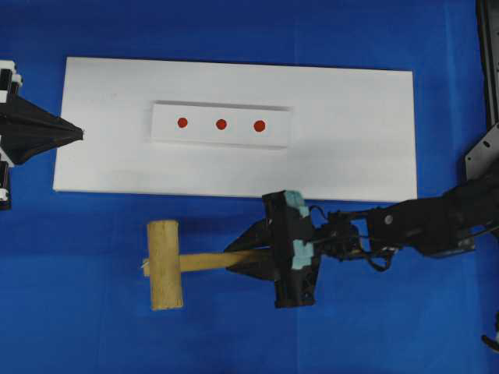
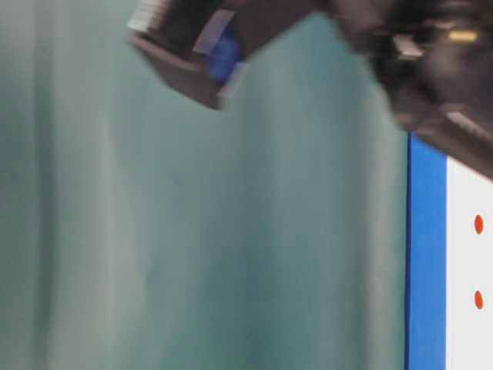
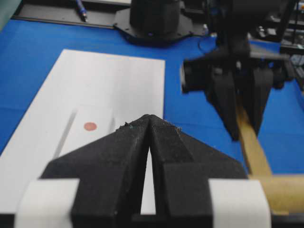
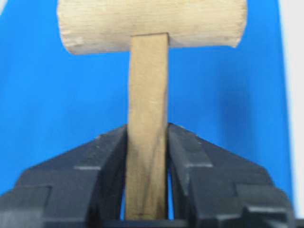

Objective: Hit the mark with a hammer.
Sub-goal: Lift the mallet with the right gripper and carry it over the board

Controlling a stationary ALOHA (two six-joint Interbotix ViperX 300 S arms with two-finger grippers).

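- While the hammer (image 1: 175,263) is held above the blue cloth (image 1: 78,312), just near of the white board (image 1: 351,132), the right gripper (image 1: 248,258) has its jaws clamped on the handle.
- Right wrist view: both fingers (image 4: 107,156) press the handle sides, head beyond the tips.
- Hammer head points left in the overhead view, handle runs right into the gripper.
- Left gripper (image 1: 78,133) sits at the board's left edge, jaws pressed together, nothing between them.
- A raised white strip (image 1: 221,125) on the board carries three red marks (image 1: 221,124) in a row, well apart from the hammer.
- Table-level view is mostly blur; a dark arm part at top, two red marks at the right edge.
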